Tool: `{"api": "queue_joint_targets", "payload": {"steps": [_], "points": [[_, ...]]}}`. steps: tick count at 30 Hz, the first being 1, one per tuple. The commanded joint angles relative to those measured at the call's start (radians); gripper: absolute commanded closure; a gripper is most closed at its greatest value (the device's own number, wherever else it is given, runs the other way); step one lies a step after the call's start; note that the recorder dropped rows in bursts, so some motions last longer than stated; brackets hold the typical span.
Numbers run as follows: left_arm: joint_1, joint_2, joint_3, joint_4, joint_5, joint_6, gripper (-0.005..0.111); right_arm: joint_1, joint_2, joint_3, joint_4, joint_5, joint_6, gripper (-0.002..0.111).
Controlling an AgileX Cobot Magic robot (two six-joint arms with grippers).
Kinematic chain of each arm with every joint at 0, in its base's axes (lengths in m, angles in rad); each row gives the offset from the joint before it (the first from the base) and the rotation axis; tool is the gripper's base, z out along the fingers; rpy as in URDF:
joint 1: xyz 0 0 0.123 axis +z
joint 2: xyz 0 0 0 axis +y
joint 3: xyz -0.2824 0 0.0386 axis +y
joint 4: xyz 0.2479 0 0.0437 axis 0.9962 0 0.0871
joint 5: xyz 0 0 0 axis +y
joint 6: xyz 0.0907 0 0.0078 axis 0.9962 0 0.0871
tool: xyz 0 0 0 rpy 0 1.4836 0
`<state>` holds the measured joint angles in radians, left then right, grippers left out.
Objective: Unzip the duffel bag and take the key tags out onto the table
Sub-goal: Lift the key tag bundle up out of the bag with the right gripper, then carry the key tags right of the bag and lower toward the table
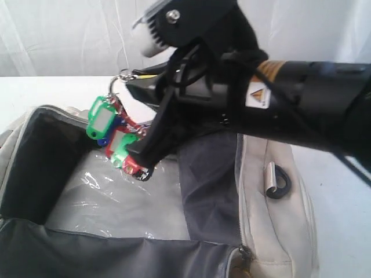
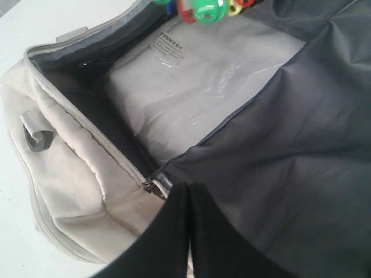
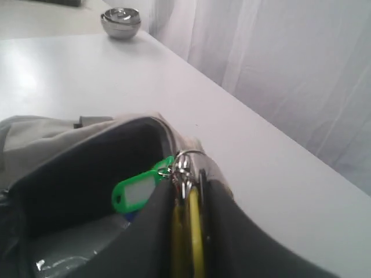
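Key tags [image 1: 114,134] in the air! R gripper [image 3: 186,197] has its 2 fingers [image 3: 229,231] nipped in on the bunch. Yellow tags are wedged in the narrow gap, metal rings poke out past the tips, and green, red & blue tags dangle loose below. Looks a firm hold, tho only part of the bunch is actually pinched.

Bunch hangs over the open mouth of the duffel bag [image 1: 272,226], clear of the dark lining and not on the table [image 1: 35,95] yet. Beneath it, on the bag floor, lies a flat clear-plastic packet [image 1: 110,200].

L gripper [image 2: 188,200]: fingers pressed right together, low at the bag's end, just beside the zipper pull [image 2: 152,186] & the grey flap. Can't tell if it's got any fabric.

Step call: zip's done, bag gapes wide, so this is the take-out, mid-lift.

Next move, as I read it:
- Carry the bunch sideways over the rim to bare tabletop. There's plenty of white beyond the bag in the R wrist view, w/ a metal bowl [image 3: 120,22] well apart.
- Keep enough height that the dangling tags don't snag the zip edge.
- Lower, then let go.
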<state>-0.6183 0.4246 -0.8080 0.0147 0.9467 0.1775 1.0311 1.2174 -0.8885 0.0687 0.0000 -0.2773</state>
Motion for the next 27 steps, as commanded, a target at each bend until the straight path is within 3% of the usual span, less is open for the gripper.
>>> {"api": "queue_joint_targets", "payload": {"steps": [1,11,15,20,27], "points": [[-0.002,-0.007,0.005,-0.009,0.024,-0.020,0.107,-0.083,-0.110,0.003,-0.022,0.177,-0.056,0.108],[-0.002,-0.007,0.005,-0.015,0.018,-0.022,0.107,-0.261,-0.328,0.003,-0.275,0.524,-0.052,0.108],[-0.002,-0.007,0.005,-0.015,0.018,-0.022,0.107,-0.306,-0.374,0.003,-0.425,0.685,0.069,0.108],[-0.002,-0.007,0.005,-0.015,0.018,-0.022,0.107,-0.313,-0.438,0.003,-0.549,0.734,0.165,0.108],[-0.002,-0.007,0.005,-0.015,0.016,-0.022,0.107,-0.313,-0.446,0.042,-0.616,1.040,0.178,0.108]]}}
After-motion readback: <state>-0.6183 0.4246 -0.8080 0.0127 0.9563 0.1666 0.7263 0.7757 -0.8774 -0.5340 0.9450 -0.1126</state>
